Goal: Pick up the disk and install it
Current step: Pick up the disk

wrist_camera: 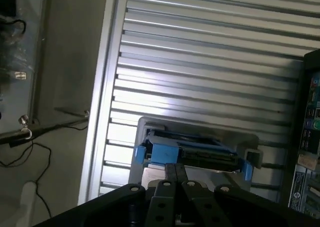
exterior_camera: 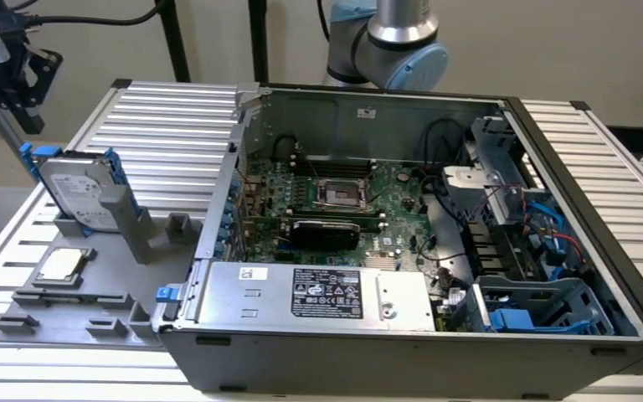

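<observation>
Silver-grey disk (exterior_camera: pixel 76 186): stands upright on one edge in a slot of the grey holder (exterior_camera: pixel 131 243), white label outward, blue rails (exterior_camera: pixel 117 180) along its edges. It is to the exterior view's left of the computer case (exterior_camera: pixel 411 360) and apart from it.
Jaws: fully closed, the two black fingers (wrist_camera: pixel 170 176) pressed together with nothing between them.
Jaws, position: in the exterior view they hang above the disk, toward the exterior view's left, clear of it.
Exterior view: gives the disk's labelled face, the layout of the holder and the open interior of the case.
Wrist view: looks down past the closed fingers onto the disk's (wrist_camera: pixel 200 154) upper edge and the blue end of its carrier (wrist_camera: pixel 161 152). The holder's grey rim (wrist_camera: pixel 200 129) frames them. Loose cables (wrist_camera: pixel 20 137) lie on the floor beside the desk.
Holder, contents: the disk in its upright slot, and a small square silver chip (exterior_camera: pixel 59 264) lying flat in a recess nearer the camera.
Case, contents: a green motherboard (exterior_camera: pixel 344 188) on its floor, a silver box with a black label (exterior_camera: pixel 321 293) along the near wall and a blue plastic drive bay (exterior_camera: pixel 556 306) in the near corner at the exterior view's right. Red and blue cables (exterior_camera: pixel 545 234) run beside the bay.
Desk (exterior_camera: pixel 177 126): ribbed aluminium, carrying the holder and the case side by side.
Robot arm (exterior_camera: pixel 394 42): a grey joint rising behind the case.
</observation>
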### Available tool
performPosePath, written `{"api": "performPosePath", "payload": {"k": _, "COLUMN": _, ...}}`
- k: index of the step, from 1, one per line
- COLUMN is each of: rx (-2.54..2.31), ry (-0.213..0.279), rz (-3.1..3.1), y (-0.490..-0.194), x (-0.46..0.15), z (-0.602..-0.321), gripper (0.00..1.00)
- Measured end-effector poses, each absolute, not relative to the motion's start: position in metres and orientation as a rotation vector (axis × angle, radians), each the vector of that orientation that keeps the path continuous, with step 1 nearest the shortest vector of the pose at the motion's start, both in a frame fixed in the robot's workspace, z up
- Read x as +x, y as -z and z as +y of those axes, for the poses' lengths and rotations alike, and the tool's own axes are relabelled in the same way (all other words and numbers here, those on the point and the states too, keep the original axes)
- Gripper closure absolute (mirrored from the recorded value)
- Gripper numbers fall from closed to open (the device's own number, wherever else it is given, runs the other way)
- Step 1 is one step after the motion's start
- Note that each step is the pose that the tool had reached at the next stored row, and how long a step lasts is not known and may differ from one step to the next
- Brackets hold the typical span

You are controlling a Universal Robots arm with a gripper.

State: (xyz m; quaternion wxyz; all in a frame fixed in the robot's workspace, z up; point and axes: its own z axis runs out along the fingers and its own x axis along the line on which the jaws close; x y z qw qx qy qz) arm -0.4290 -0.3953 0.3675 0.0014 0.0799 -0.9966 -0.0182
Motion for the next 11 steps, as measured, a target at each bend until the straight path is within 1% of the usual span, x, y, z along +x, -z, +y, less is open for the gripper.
{"api": "performPosePath", "payload": {"k": 11, "rx": 0.561, "ry": 0.057, "rz": -3.084, "y": -0.3670, "x": -0.4289, "z": -0.3953, "gripper": 0.89}}
